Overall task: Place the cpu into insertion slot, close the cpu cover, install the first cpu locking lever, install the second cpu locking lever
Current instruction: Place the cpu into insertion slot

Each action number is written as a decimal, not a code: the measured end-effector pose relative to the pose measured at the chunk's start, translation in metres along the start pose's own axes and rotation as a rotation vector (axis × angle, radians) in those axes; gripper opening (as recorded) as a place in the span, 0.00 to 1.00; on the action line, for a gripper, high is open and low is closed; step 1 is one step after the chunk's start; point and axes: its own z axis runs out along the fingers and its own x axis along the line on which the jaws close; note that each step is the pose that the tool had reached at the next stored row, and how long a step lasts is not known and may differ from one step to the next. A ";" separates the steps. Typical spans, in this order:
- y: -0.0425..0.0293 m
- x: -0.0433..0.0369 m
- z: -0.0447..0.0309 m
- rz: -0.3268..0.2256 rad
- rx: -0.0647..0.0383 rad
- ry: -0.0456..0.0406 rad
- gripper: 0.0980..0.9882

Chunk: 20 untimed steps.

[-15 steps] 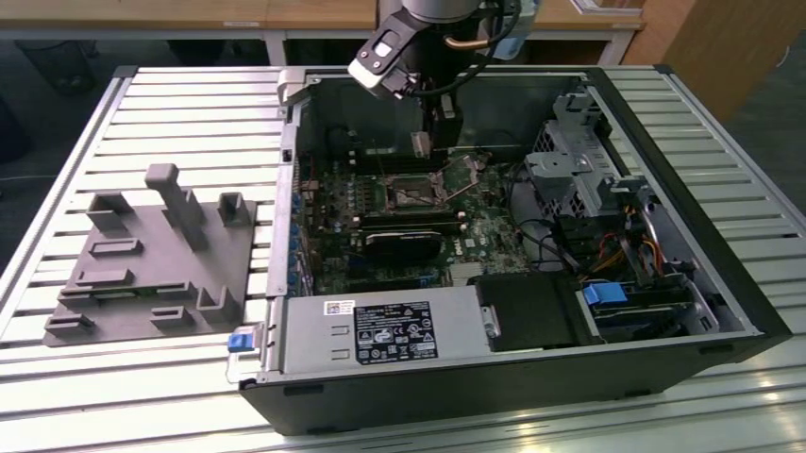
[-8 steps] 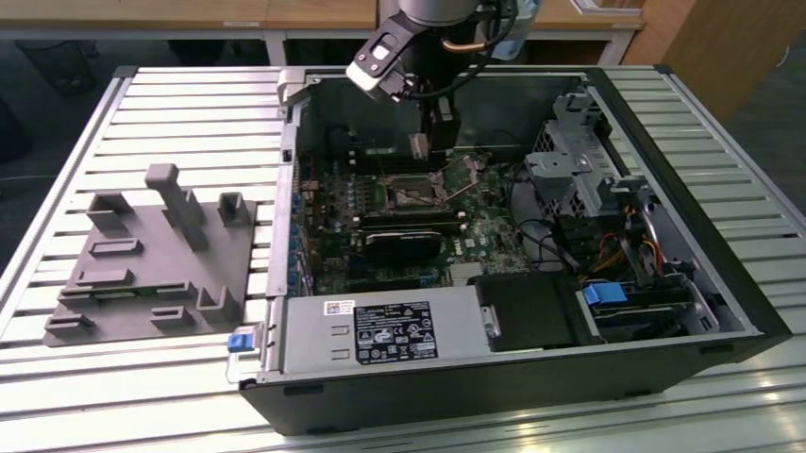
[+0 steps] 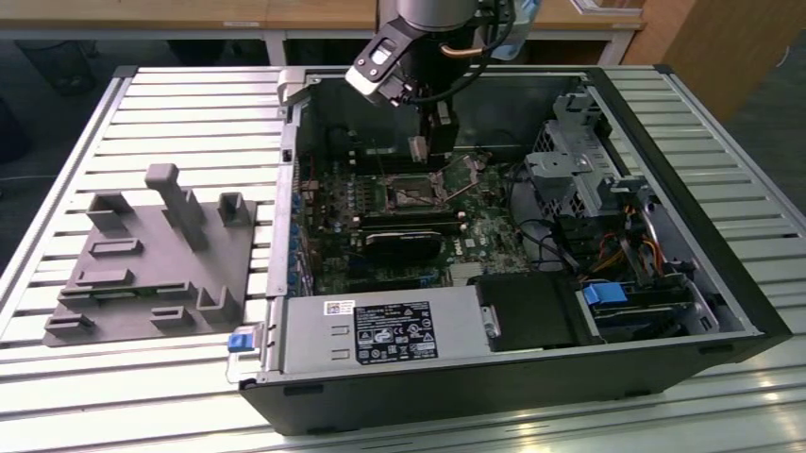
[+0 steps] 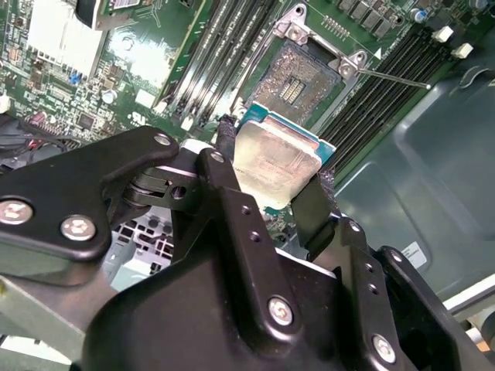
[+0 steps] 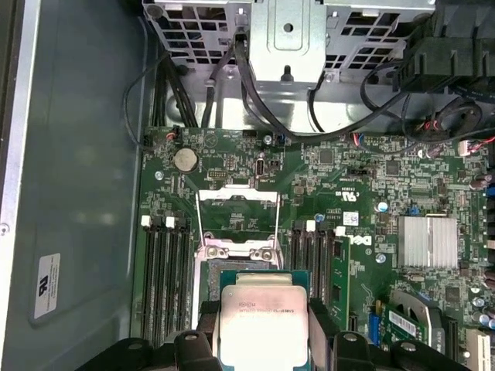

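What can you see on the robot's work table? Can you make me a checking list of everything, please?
Surface: a slatted metal table with an open computer case lying on it.
Job's things: the cpu is held over the board, not yet in the insertion slot. The slot is bare and the cpu cover stands open.
Clutter: a grey holder tray on the exterior view's left of the case.
Claw: the claw is shut on the cpu's edges.
Cables: black cables near the metal cage, and coloured cables inside the case.
Surroundings: wooden furniture behind the table.
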 end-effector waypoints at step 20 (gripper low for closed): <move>-0.0040 0.0017 0.0159 0.000 0.000 0.0001 0.50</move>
